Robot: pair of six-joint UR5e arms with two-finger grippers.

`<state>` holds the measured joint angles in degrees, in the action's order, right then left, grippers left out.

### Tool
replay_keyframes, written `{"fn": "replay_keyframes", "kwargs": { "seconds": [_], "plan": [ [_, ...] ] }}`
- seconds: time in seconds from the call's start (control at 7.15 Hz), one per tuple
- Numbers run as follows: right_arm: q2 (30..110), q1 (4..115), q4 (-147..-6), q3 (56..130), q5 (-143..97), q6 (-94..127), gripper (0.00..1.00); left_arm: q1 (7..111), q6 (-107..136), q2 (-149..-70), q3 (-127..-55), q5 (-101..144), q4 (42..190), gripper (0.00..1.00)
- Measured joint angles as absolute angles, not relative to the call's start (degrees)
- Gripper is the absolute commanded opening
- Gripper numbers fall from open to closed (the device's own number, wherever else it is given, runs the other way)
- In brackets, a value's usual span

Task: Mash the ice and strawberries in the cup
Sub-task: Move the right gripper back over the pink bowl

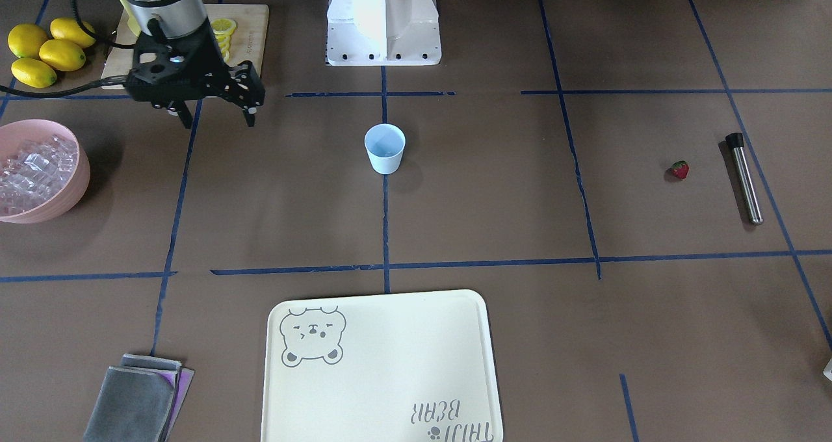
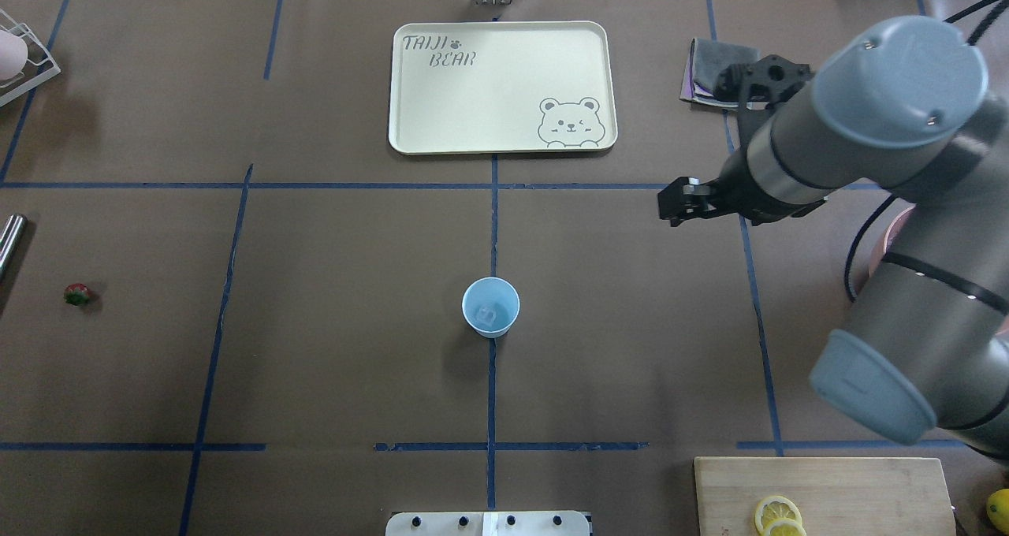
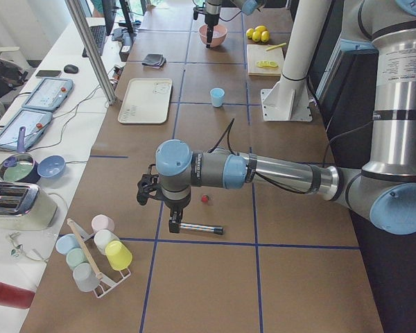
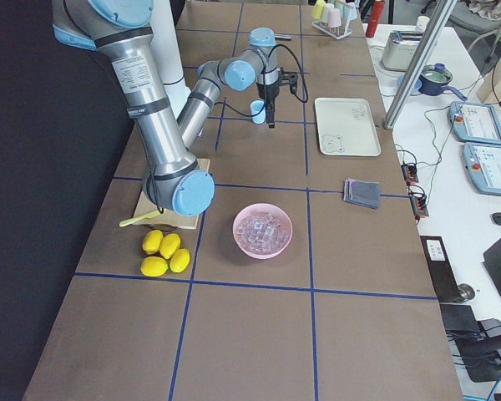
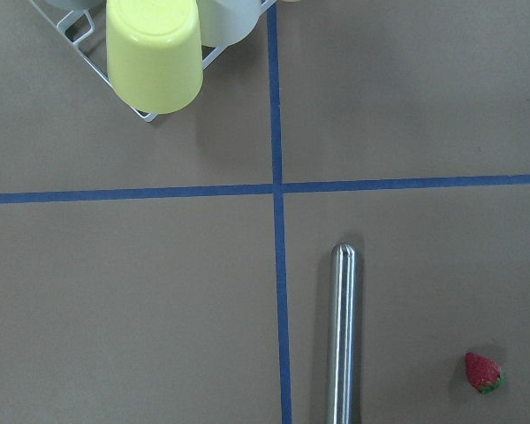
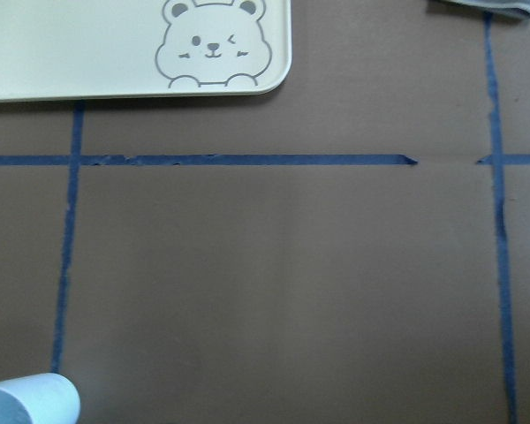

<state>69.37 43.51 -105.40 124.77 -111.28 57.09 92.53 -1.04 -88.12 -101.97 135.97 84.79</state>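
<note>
The pale-blue cup (image 1: 385,148) stands upright at the table's middle, and one ice cube (image 2: 487,314) lies in it. More ice (image 1: 31,168) fills the pink bowl (image 1: 77,182). A strawberry (image 1: 680,169) lies alone on the table beside a steel muddler (image 1: 745,182). My right gripper (image 1: 219,123) hangs open and empty above the table, between the bowl and the cup. My left gripper (image 3: 158,208) hovers over the strawberry (image 5: 482,372) and muddler (image 5: 342,340). No left fingers show in the left wrist view, but it is open and empty.
Lemons (image 1: 44,52) and a cutting board (image 1: 250,29) with lemon slices sit behind the right arm. A cream bear tray (image 1: 383,370) and folded grey cloths (image 1: 140,400) lie on the operators' side. A rack of cups (image 5: 155,57) stands near the left gripper.
</note>
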Motion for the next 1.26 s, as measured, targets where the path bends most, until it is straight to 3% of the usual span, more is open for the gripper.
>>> {"fn": "replay_keyframes", "kwargs": {
  "seconds": [0.28, 0.7, 1.26],
  "plan": [
    [78.54, 49.68, -101.86, 127.18, -115.41, 51.81, 1.00, 92.44, 0.11, -88.05, -103.31, 135.89, 84.74, 1.00],
    [94.99, 57.45, -82.93, 124.51, -122.20, 50.70, 0.99, 92.38, 0.51, -87.89, -104.68, 135.88, 84.67, 1.00],
    [96.79, 59.72, -79.30, 114.80, -122.70, 50.61, 0.99, 92.37, 1.40, -87.40, -107.06, 135.82, 84.50, 1.00]
  ]
}}
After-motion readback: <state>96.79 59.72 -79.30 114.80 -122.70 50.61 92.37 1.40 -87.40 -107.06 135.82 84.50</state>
